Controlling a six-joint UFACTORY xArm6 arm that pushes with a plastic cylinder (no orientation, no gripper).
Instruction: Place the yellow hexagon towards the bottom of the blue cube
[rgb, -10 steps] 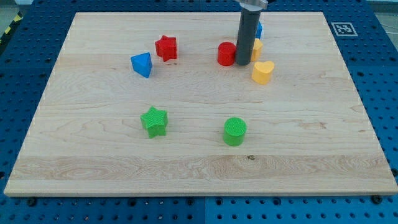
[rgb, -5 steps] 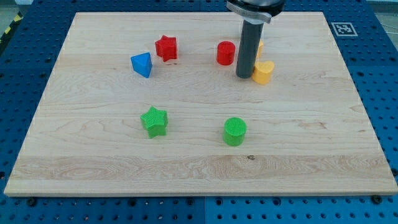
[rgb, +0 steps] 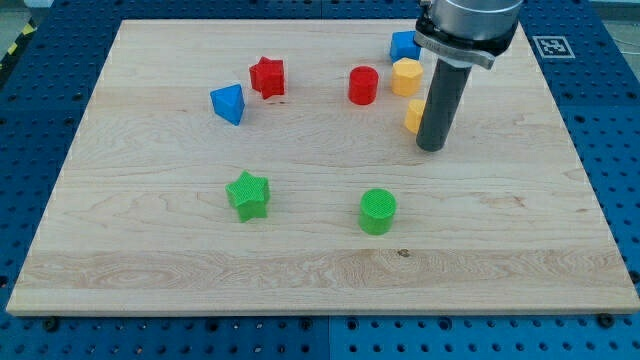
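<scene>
I am resting my tip (rgb: 431, 148) (a bare rod, no claw to open or close) at 5 o'clock of the yellow hexagon (rgb: 406, 76), which is already sitting just at 6 o'clock of the blue cube (rgb: 403, 45), while the rod is hiding most of a yellow block (rgb: 412, 115).

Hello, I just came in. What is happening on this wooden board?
A robot arm slides blocks with a dark rod. My tip rests on the board, in front of a partly hidden yellow block. The yellow hexagon already sits just below the blue cube, close to it, near the view's top.
</scene>
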